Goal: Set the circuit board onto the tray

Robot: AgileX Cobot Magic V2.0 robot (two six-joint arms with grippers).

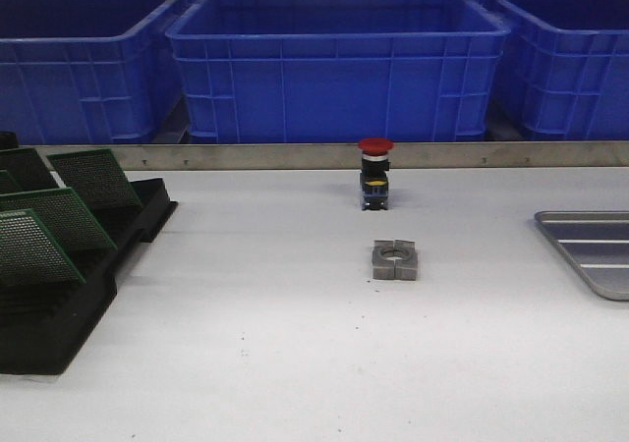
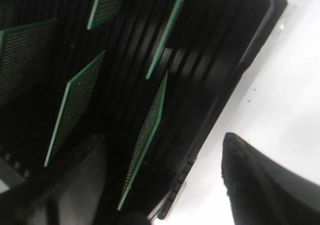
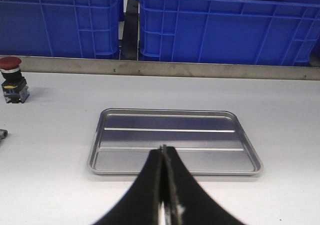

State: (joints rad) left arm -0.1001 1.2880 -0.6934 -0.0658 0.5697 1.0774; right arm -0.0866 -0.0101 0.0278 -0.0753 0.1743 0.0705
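Black ribbed plastic rack (image 1: 59,304), left of the grey metal block (image 1: 395,260): five thin green perforated boards stand tilted in its slots in the front view. Nearest circuit board (image 2: 145,135) sits slotted between the left gripper's (image 2: 165,180) spread, empty fingers. Silver tray (image 3: 175,140), ribbed floor, rounded corners, lies right of the block, bare. Right gripper (image 3: 163,185) hovers short of the tray's near rim, fingers pressed together, holding nothing. One red-capped push button (image 1: 375,174) stands behind the block.

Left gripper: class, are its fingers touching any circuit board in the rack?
Apart. The left wrist view shows its fingers spread either side of the nearest circuit board, with dark rack visible between.
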